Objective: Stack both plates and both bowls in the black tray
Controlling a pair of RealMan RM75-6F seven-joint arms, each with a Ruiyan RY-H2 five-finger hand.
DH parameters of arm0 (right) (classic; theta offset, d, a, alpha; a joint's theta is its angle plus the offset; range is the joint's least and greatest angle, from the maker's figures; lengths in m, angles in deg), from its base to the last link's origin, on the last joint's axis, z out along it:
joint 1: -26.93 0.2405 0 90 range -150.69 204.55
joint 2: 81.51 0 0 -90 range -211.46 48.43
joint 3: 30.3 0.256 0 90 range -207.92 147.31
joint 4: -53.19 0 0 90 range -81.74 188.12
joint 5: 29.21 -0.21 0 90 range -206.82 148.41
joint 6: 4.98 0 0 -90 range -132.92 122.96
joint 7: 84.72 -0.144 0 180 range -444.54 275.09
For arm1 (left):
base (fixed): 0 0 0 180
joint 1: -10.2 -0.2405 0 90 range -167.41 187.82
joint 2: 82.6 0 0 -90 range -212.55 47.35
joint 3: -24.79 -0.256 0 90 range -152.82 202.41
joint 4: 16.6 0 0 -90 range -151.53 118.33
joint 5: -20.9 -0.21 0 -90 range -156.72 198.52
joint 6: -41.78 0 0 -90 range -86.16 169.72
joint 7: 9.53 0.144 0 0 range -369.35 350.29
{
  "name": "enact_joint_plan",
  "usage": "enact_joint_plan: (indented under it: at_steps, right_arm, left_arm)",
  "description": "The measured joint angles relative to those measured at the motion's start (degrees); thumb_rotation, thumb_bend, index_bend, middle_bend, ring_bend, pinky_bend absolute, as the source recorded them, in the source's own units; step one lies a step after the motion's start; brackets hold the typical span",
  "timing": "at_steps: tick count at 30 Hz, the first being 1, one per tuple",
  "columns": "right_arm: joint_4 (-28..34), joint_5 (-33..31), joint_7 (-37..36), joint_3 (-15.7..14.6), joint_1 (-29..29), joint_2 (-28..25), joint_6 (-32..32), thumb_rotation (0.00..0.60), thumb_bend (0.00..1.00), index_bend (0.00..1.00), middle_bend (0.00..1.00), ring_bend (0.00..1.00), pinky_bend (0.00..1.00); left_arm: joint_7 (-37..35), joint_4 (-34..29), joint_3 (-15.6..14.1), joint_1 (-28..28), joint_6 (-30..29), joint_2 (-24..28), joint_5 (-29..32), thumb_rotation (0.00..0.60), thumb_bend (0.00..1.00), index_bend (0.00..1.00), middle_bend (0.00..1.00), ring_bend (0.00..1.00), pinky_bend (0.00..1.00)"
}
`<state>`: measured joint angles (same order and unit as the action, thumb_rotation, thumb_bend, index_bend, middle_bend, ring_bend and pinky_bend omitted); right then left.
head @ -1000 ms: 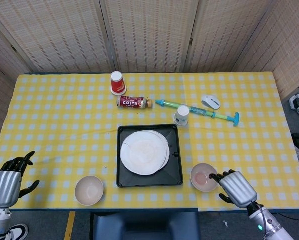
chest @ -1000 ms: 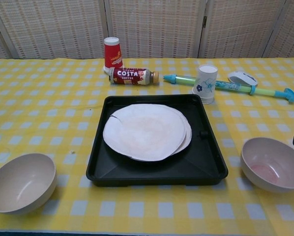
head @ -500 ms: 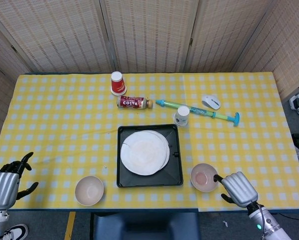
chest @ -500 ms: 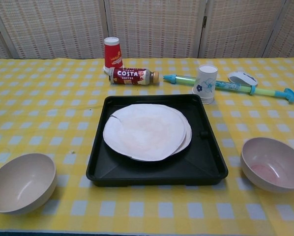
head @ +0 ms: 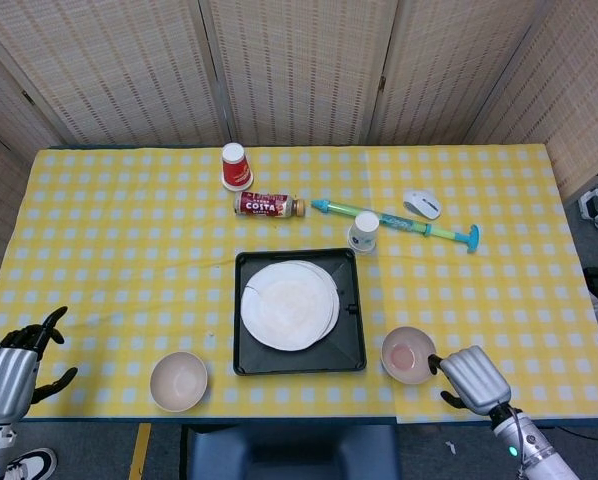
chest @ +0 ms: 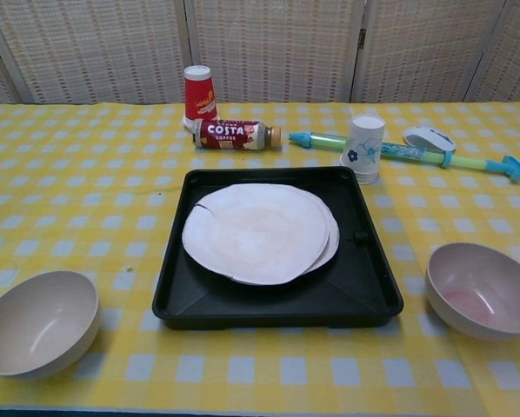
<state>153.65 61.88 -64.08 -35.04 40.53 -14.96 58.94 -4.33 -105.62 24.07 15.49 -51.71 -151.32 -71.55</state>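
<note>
Two white plates (head: 289, 305) (chest: 258, 233) lie stacked in the black tray (head: 351, 345) (chest: 369, 291) at the table's middle. A beige bowl (head: 178, 381) (chest: 36, 323) stands near the front edge, left of the tray. A bowl with a pinkish inside (head: 409, 355) (chest: 482, 289) stands to the tray's right. My right hand (head: 471, 378) hovers at the front edge just right of that bowl, holding nothing, its dark fingertips close to the rim. My left hand (head: 9, 375) hangs off the table's front left corner with fingers apart and empty. Neither hand shows in the chest view.
Behind the tray lie a Costa coffee bottle (head: 269, 205), an upturned red cup (head: 236, 166), a white paper cup (head: 363, 233), a green-blue water pump toy (head: 399, 221) and a white mouse (head: 422, 204). A yellow checked cloth covers the table.
My left hand has hardly moved. My right hand has slid right and down, off the pinkish bowl's rim, and its fingertip has left the chest view.
</note>
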Motion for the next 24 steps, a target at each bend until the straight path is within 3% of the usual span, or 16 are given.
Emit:
enact_joint_plan:
  at_steps: [10,24]
  right_arm:
    - [-2.1,-3.7,0.6,1.0,2.7,2.5,-4.4,0.6,0.4,0.55,0.91,0.85,0.87]
    - [-3.7,-4.7,0.4,0.8,4.2,4.5,-5.2,0.6,0.43,0.65,0.91,0.85,0.87]
  left_arm:
    - [-0.5,-1.1,-0.1,-0.4,1.1,1.0,-0.1,0.6,0.19,0.17,0.54,0.4,0.46]
    - [-0.2,-2.7,-0.3,-0.5,3.5,2.1,0.5,0.6,0.2,0.19,0.55,0.41,0.47]
